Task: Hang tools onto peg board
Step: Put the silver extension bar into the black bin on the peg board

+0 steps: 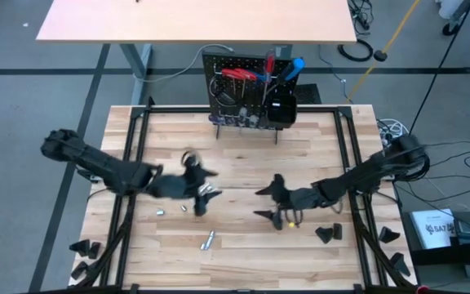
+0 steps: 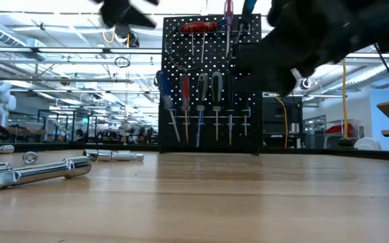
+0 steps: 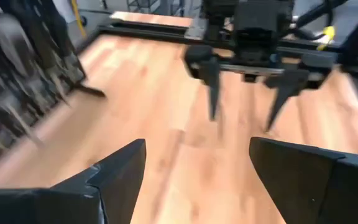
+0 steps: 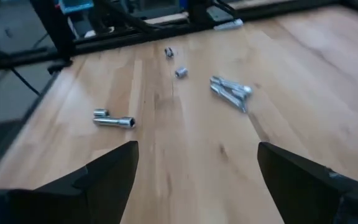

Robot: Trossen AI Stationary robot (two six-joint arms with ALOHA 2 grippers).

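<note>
The peg board (image 1: 243,91) stands upright at the table's far edge, in the middle, and shows again in the low view (image 2: 211,81). Red-handled pliers (image 1: 235,73), screwdrivers (image 2: 184,101) and other tools hang from its hooks. Loose silver tools lie flat on the table: a bundle (image 4: 232,92), a short bar (image 4: 114,119) and two small bits (image 4: 180,73). My left gripper (image 1: 201,181) hovers open left of centre, close to the bundle (image 1: 208,194), with nothing between its fingers (image 3: 194,180). My right gripper (image 1: 261,203) hovers open right of centre, facing the left one, also empty (image 4: 197,180).
Another silver bar (image 1: 209,239) lies toward the near edge. Small black wedge blocks (image 1: 329,234) sit near the right arm and at the table's near corners (image 1: 84,247). A black frame (image 1: 137,122) runs along the table's sides. Bare wood lies between the grippers and the board.
</note>
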